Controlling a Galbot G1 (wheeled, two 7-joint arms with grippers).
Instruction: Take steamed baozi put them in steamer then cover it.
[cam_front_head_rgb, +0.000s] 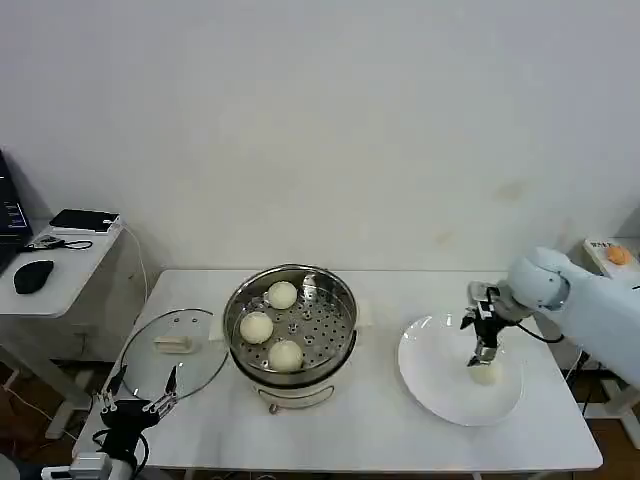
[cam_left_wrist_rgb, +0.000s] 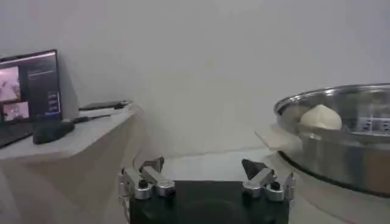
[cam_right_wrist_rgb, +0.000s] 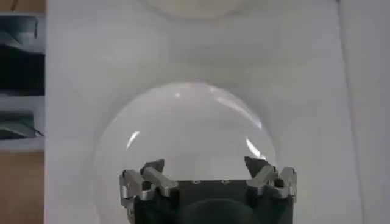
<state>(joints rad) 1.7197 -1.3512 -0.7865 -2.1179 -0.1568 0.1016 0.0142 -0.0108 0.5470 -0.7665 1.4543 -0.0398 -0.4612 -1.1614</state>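
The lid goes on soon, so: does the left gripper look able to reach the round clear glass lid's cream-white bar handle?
Probably yes: the left gripper, open, sits by the clear glass lid's near rim, and nothing covers its bar handle.

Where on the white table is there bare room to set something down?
Bare room: the front strip between the stainless-steel steamer and round white plate, and the back edge behind them. Crowded: the left end, under the clear glass cover by the left gripper.

Cover (cam_front_head_rgb: 172, 352) left of steamer (cam_front_head_rgb: 291, 320); plate (cam_front_head_rgb: 440, 385) right
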